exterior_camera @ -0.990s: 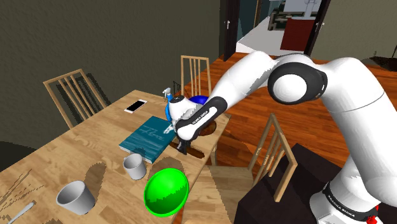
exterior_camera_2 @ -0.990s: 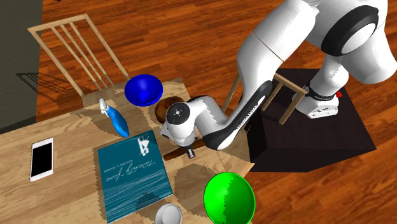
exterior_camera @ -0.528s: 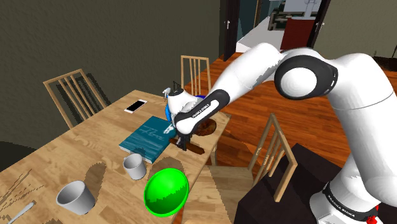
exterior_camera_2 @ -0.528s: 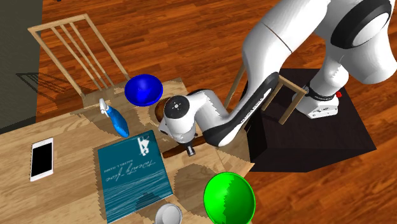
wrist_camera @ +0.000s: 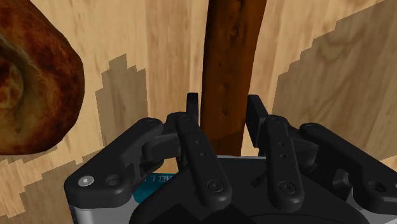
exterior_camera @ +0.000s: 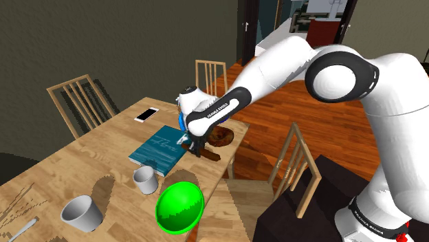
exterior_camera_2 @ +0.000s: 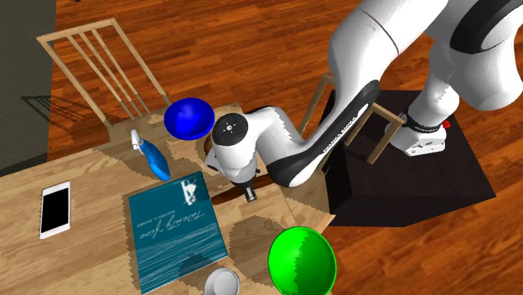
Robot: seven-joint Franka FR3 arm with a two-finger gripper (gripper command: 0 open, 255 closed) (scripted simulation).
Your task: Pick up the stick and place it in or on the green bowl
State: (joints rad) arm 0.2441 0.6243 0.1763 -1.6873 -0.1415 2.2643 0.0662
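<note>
A dark brown stick [wrist_camera: 226, 57] runs straight out between my black fingers [wrist_camera: 191, 111], which clasp it on both sides. My gripper [exterior_camera: 195, 149] hangs just above the wooden table [exterior_camera: 103, 165] near its edge, beside the teal book [exterior_camera: 159, 147]. The stick [exterior_camera: 211, 156] juts out from the gripper towards the shoulder view's right, slightly off the tabletop. From above, the gripper [exterior_camera_2: 249, 194] sits between the book [exterior_camera_2: 174, 230] and the table edge. The green bowl [exterior_camera: 181, 206] stands by the table edge nearer the stand, and the same green bowl [exterior_camera_2: 302, 258] lies apart from the gripper.
A brown rough bowl [wrist_camera: 35, 76] lies close beside the stick. A blue bowl [exterior_camera_2: 189, 117], a blue spray bottle [exterior_camera_2: 152, 158] and a phone [exterior_camera_2: 55, 210] lie further back. Two grey cups [exterior_camera: 145, 179] [exterior_camera: 82, 212] stand near the green bowl. Wooden chairs [exterior_camera: 81, 103] [exterior_camera: 300, 161] flank the table.
The gripper has risen a little and shifted away from the green bowl towards the brown bowl, carrying the stick with it. The arm's elbow has swung higher.
</note>
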